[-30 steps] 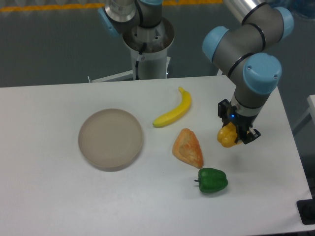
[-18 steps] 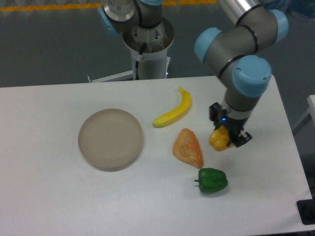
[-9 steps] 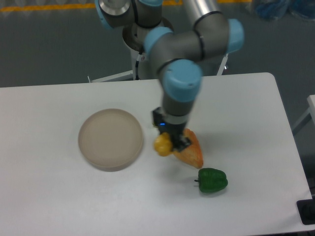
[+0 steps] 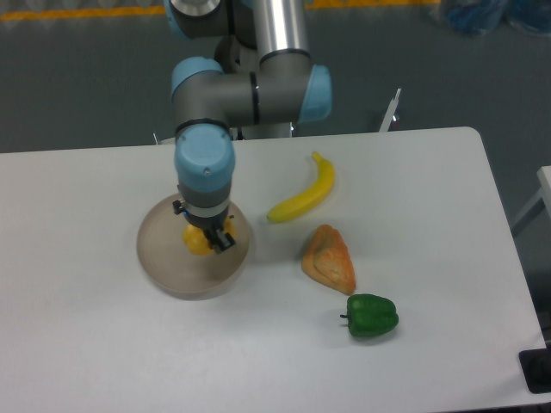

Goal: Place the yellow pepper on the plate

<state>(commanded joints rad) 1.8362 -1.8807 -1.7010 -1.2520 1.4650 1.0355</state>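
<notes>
The yellow pepper point(image 4: 196, 242) is held in my gripper point(image 4: 204, 238), which is shut on it. Both are over the middle of the round beige-grey plate point(image 4: 164, 258) at the left of the table. I cannot tell whether the pepper touches the plate's surface. The arm's wrist comes down from above and hides the pepper's upper part.
A long yellow banana point(image 4: 306, 194) lies right of the plate. An orange-tan wedge pastry point(image 4: 329, 259) lies below it, and a green pepper point(image 4: 372, 316) sits nearer the front. The arm's base point(image 4: 258, 52) stands behind the table.
My gripper has carried the yellow pepper leftward from the table's right side, past the pastry, to a spot over the plate.
</notes>
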